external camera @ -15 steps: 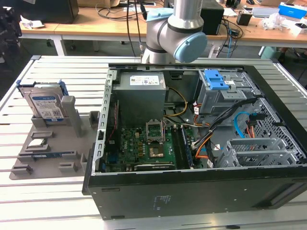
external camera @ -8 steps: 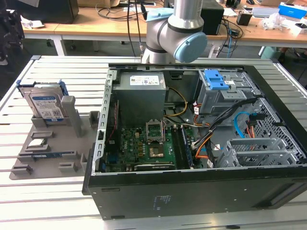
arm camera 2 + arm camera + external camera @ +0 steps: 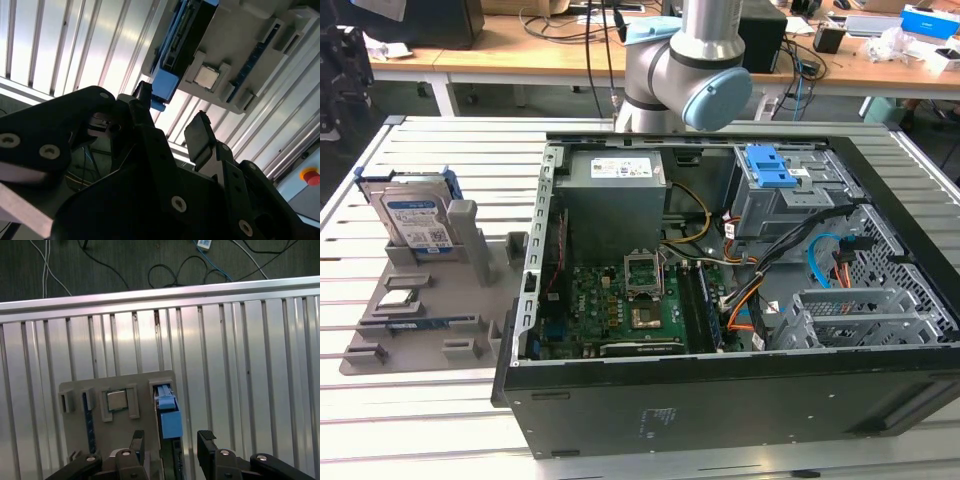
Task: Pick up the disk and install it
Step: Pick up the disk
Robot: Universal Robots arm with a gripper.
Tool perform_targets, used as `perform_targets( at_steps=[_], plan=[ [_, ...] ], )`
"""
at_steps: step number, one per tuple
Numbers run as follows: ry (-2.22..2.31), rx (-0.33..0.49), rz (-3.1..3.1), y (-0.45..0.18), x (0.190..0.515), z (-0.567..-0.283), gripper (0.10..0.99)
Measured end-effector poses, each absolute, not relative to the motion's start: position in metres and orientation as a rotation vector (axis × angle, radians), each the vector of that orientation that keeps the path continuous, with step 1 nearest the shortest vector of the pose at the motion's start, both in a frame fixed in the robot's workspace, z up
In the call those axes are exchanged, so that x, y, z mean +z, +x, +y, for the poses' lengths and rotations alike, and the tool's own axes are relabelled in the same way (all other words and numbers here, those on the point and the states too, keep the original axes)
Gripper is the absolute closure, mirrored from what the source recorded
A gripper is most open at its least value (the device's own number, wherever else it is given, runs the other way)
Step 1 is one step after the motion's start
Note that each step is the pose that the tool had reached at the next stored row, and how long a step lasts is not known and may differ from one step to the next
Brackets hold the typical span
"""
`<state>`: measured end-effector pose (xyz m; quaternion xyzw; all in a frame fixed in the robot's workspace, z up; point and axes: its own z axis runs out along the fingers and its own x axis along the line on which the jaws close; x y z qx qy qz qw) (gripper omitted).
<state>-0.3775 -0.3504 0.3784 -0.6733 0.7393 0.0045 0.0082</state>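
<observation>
**Gripper (image 3: 171,439) spread above the disk (image 3: 170,424), nothing held**

Black fingers (image 3: 206,440) stand apart and empty in both wrist views, hovering over the disk's blue-framed edge and seemingly clear of it. The disk stands on edge in a slot of the grey holder (image 3: 142,380), just beside a small square chip (image 3: 116,400). The holder lies on the slatted tabletop (image 3: 250,365), at the exterior view's left of the open computer case (image 3: 720,400).

Likely trouble, in my judgement:
- **Off-centre approach:** a finger could strike the holder's slot wall or the plastic frame.
- **Tilted grip:** a grip on the frame alone might tilt, so the disk binds in its slot and drags the holder along.
</observation>
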Motion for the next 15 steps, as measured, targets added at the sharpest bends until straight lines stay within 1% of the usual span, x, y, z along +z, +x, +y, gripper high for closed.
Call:
perform_targets(
  at_steps=[15],
  plan=[
    [-2.104,0.014,2.310,-0.3747,0.3681,-0.3504,0.545]
  ],
)
